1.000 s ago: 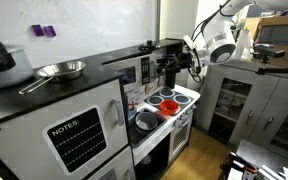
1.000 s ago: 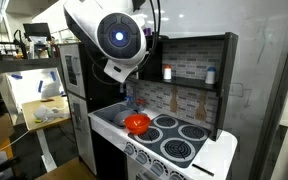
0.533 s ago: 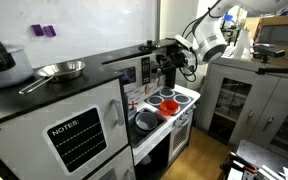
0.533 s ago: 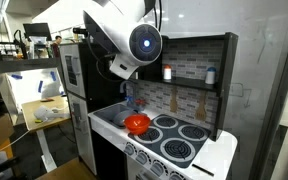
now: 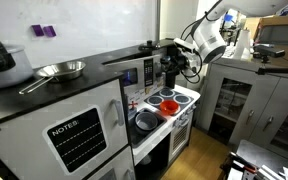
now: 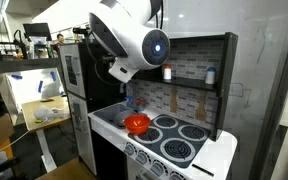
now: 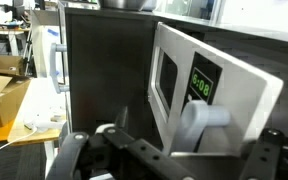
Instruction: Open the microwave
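The microwave (image 7: 234, 80) fills the wrist view: a silver-white framed door with a dark window, a green digit display and a pale handle (image 7: 206, 122), beside a dark box side. My gripper (image 7: 174, 148) is open, with one finger on each side of the handle, close in front of the door. In an exterior view the gripper (image 5: 169, 66) is at the microwave (image 5: 132, 72) under the dark upper shelf. In the other exterior view, the arm (image 6: 134, 45) hides most of the microwave and the gripper.
A red bowl (image 5: 169, 104) sits on the toy stove (image 6: 179, 140), next to a small sink (image 5: 147, 120). A metal pan (image 5: 59, 70) lies on the dark counter above the white "NOTES" door (image 5: 79, 135). A grey cabinet (image 5: 246, 100) stands beside the kitchen.
The arm's wrist has swung in closer to the microwave front and turned. The gripper stays at the door. The microwave door has swung partway open.
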{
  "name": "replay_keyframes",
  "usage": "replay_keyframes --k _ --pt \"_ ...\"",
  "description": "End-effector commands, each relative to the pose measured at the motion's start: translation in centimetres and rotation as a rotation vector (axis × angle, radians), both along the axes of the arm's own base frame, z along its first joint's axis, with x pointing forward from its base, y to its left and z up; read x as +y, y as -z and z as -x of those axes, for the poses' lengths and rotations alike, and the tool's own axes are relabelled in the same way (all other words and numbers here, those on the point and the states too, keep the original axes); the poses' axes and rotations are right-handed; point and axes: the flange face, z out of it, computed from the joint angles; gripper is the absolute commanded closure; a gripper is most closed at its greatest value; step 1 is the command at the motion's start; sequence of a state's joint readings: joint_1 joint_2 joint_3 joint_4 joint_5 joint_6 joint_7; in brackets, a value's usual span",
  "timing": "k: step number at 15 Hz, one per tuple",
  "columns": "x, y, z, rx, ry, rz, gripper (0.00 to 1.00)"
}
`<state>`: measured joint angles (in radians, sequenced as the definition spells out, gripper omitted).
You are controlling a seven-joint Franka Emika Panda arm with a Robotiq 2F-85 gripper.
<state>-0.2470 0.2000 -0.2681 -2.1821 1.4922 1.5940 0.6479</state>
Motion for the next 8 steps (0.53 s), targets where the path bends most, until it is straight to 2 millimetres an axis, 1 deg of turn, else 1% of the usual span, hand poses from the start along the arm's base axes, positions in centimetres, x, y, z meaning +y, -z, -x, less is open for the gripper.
replay_keyframes --k 1,5,8 --pt "-0.2 -0.3 0.2 0.020 -0.061 0.003 0.00" --pt "0.2 -0.3 0.9 0.026 -0.097 0.020 0.00" --pt "0.8 -0.4 2.2 0.029 -0.111 0.031 0.00"
